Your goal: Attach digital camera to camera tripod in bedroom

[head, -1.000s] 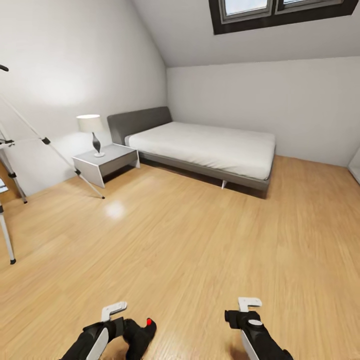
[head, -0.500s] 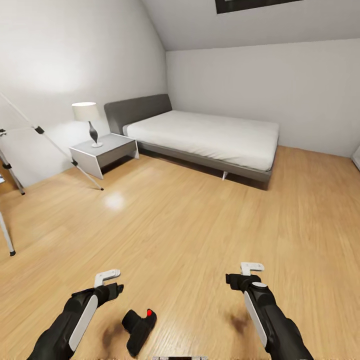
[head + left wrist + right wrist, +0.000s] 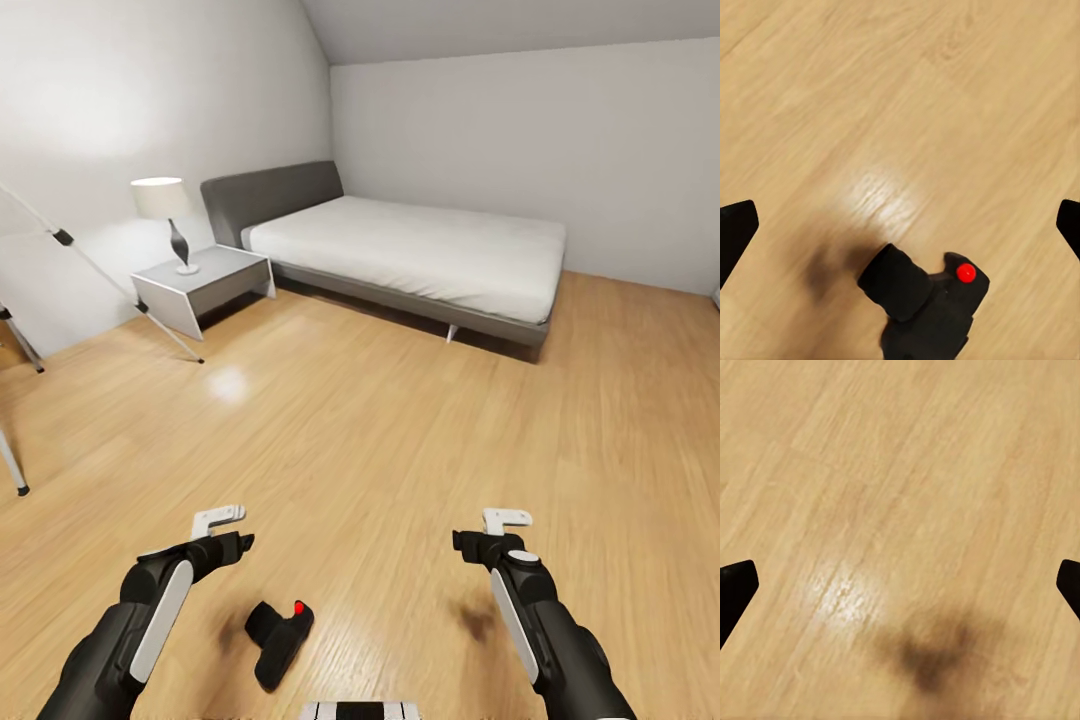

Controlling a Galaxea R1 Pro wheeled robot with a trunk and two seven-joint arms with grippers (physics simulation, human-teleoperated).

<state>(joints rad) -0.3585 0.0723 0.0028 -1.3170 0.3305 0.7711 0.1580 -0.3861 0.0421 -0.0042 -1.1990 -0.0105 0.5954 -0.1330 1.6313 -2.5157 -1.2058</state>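
Observation:
The digital camera [image 3: 280, 641], black with a red dot on top, lies on the wood floor between my two arms. It also shows close up in the left wrist view [image 3: 926, 307]. My left gripper [image 3: 235, 545] hovers just up and left of it, open and empty, with its fingertips [image 3: 735, 232] spread wide apart. My right gripper [image 3: 475, 545] is open over bare floor, its fingertips [image 3: 735, 589] far apart. At the left edge stand the silver legs of the camera tripod [image 3: 100, 275]; its head is out of view.
This is the bedroom: a grey low bed [image 3: 400, 250] with a white mattress stands against the far wall. A white nightstand [image 3: 200, 285] with a lamp [image 3: 165, 200] sits beside it. A white robot part [image 3: 360, 710] shows at the bottom edge.
The head camera has tilted down, so the skylight has left the picture. My left gripper was against the camera a second ago and now stands apart from it; the camera lies on the floor.

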